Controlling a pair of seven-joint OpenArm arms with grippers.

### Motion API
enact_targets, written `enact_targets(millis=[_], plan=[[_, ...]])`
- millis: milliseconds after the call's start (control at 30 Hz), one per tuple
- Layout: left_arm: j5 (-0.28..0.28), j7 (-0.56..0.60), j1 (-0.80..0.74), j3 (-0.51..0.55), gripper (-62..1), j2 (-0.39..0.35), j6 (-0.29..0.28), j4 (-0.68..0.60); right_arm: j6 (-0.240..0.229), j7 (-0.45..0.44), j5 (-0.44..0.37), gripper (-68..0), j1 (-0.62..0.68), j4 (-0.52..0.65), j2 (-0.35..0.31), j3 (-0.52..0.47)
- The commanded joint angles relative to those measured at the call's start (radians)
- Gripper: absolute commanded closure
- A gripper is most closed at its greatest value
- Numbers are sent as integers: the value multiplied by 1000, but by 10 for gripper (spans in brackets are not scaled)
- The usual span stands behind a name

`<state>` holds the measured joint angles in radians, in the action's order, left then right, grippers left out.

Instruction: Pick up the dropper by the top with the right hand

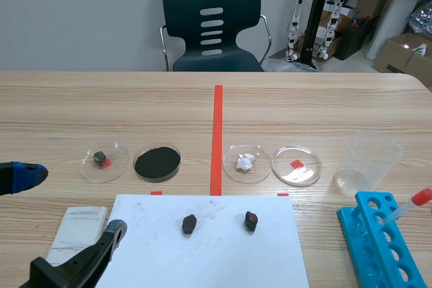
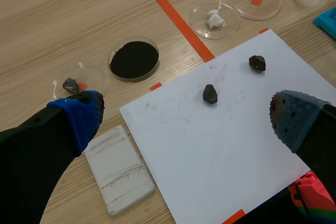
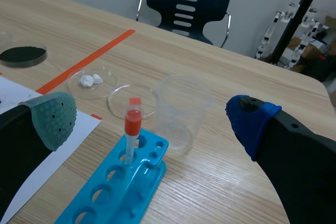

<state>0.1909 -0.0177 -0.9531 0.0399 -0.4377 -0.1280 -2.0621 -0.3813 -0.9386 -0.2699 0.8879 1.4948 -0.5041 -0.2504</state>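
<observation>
I worked in a lab: my wooden desk [image 1: 337, 99] carried petri dishes [image 1: 304, 173], a plastic beaker [image 1: 368, 160] and a blue tube rack [image 1: 370, 235]; small robot figures [image 1: 298, 15] and cardboard boxes [image 1: 405, 55] stood behind by the wall.

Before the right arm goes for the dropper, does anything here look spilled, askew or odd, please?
Nothing looks spilled or broken. The white sheet carries faint grey smudges, and the white tile beside it shows streak marks. The dropper stands in the blue rack, red top clear.

I see a dark chair [image 1: 212, 21] at the wooden table's [image 1: 101, 99] far side, a grey wall [image 1: 81, 11] behind, cardboard boxes [image 1: 403, 53] far right.
</observation>
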Motion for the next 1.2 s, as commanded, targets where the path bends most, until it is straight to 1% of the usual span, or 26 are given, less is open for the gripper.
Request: enact_targets(millis=[0,133,233,400,533,633,833,1167], plan=[[6,17,-4,0,-623,2,2,-11,3,-14,-10,-595,-23,6,-3,14],[6,17,-4,0,-623,2,2,-11,46,-15,-5,-595,-69,-35,-3,56],[6,17,-4,0,-623,2,2,-11,63,-14,-2,-592,-108,-66,-3,91],[6,17,-4,0,-623,2,2,-11,106,-14,1,-591,-164,-109,-3,153],[6,17,-4,0,-623,2,2,-11,131,-24,0,-591,-198,-138,-3,191],[6,17,-4,0,-623,2,2,-11,131,-41,0,-591,-219,-160,-3,213],[6,17,-4,0,-623,2,2,-11,131,-45,-1,-591,-225,-177,-2,240],[6,17,-4,0,-623,2,2,-11,131,-56,-10,-588,-201,-192,-2,240]])
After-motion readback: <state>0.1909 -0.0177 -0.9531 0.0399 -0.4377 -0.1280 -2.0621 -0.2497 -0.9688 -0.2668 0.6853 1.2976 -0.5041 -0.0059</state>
